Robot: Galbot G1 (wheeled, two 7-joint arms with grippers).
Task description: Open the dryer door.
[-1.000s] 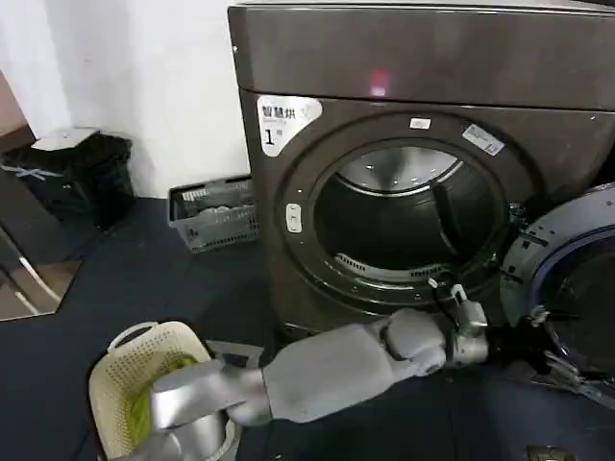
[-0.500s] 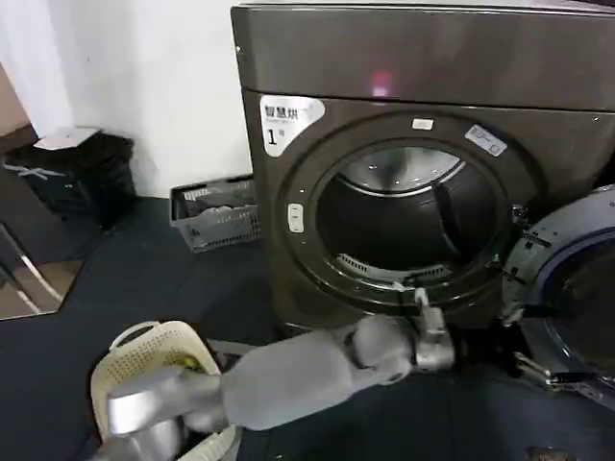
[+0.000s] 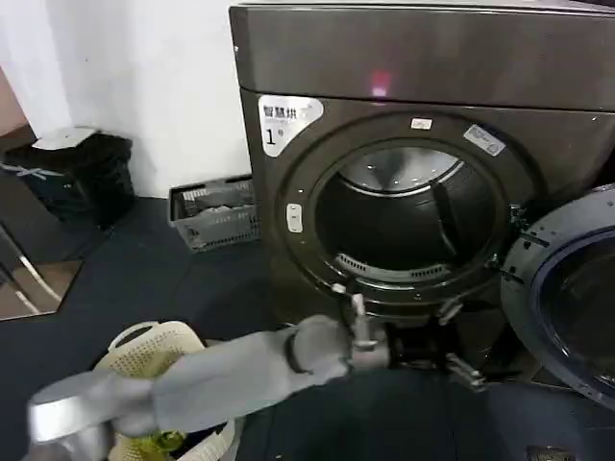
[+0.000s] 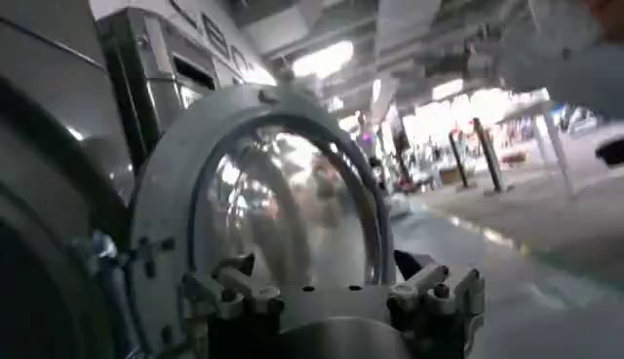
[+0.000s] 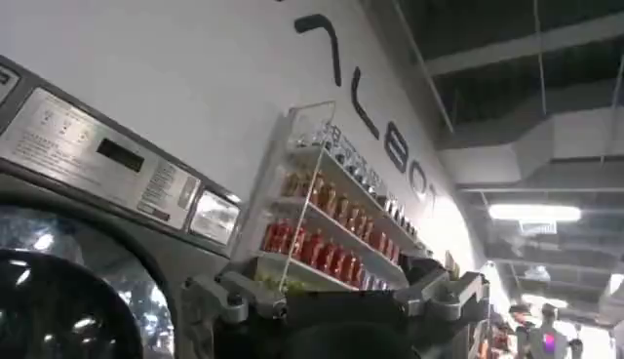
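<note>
The dryer door [image 3: 569, 305] stands swung wide open at about four o'clock of the round drum opening [image 3: 408, 226], hinged at the opening's right side, with its pale grey inner face and dark glass centre turned toward the head camera. In the left wrist view the same door [image 4: 261, 200] shows as a grey ring around tinted glass, directly ahead of the left gripper and apart from it. The dryer [image 3: 423, 154] is a big dark bronze-grey box filling the upper right of the head view, with a white "1" sticker [image 3: 286, 117] at ten o'clock of the opening and a small red light [image 3: 380, 84] glowing on the top panel at twelve o'clock. The left gripper [image 3: 459, 366] hangs low in front of the machine, at about six o'clock of the opening and just below its rim, its fingers [image 4: 237, 291] spread apart and holding nothing; the grey left arm [image 3: 240, 370] reaches to it from the lower left. The right gripper [image 5: 336, 293] looks out at a machine's control panel [image 5: 102, 161] and a wall shelf of bottles [image 5: 327, 239], its fingers spread with nothing between them. On the dark floor, a cream laundry basket [image 3: 159, 351] with something green inside sits at eight o'clock of the dryer, partly behind the arm, a small grey crate [image 3: 213, 213] rests against the white wall at nine o'clock, and a black bin [image 3: 72, 173] stands farther out the same way.
</note>
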